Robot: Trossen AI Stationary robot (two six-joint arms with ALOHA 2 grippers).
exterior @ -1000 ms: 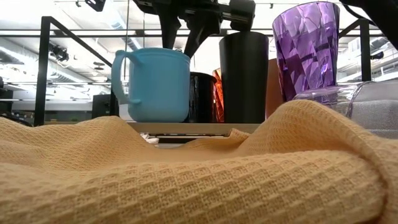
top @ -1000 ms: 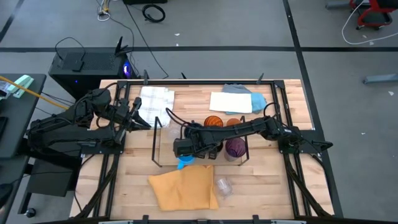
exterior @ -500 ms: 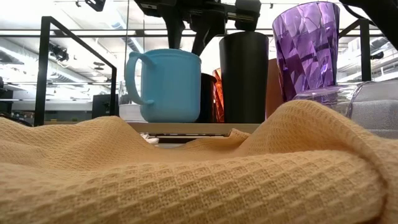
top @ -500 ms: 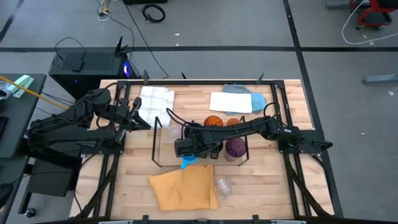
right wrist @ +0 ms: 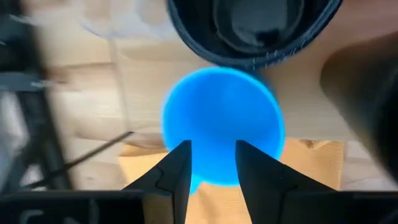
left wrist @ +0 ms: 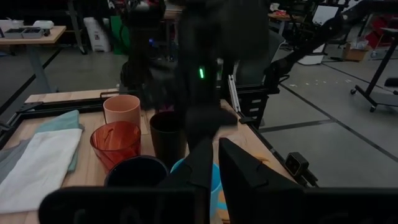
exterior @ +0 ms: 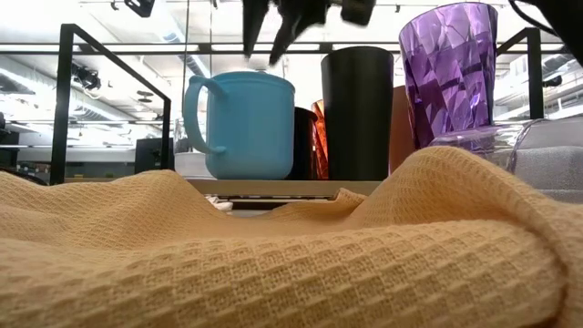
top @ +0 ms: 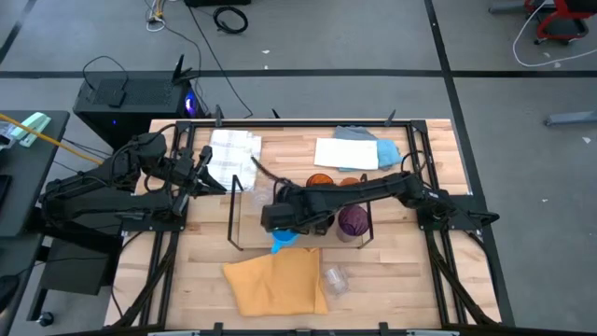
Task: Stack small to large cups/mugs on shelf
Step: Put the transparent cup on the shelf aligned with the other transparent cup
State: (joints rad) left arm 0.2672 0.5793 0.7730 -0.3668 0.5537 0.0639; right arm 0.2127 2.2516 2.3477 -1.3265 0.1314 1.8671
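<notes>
Right end effector (top: 277, 220) hangs above the blue mug (top: 283, 242) at the front edge of the shelf (top: 244, 217), fingers apart with a gap between them, empty and clear of the mug rim. In the right wrist view the blue mug (right wrist: 221, 127) sits straight below the two fingers (right wrist: 177, 171), with the dark navy mug (right wrist: 249, 28) just behind it.

Low view: blue mug (exterior: 244, 125) upright on the shelf board (exterior: 282, 188), handle toward the left end of the shelf. The black cup (exterior: 357, 111) stands upright beside it, toward the right end, and the purple cup (exterior: 451, 73) is further toward the right end. An orange translucent cup (exterior: 319, 137) shows in the gap behind blue mug and black cup. Left wrist view shows that orange translucent cup (left wrist: 115, 142) next to an opaque orange cup (left wrist: 122, 110), both on the shelf's back row.

Left end effector (top: 216, 179) waits near the left edge of the surface (top: 420, 280), right beside the shelf's left end, fingers together, nothing held.

Yellow cloth (top: 275, 284) lies crumpled at the front edge of the surface, just in front of the shelf; a small clear glass (top: 335, 278) lies at its right side. White cloth (top: 233, 147) and white-and-blue folded cloths (top: 354, 151) lie along the back edge.
</notes>
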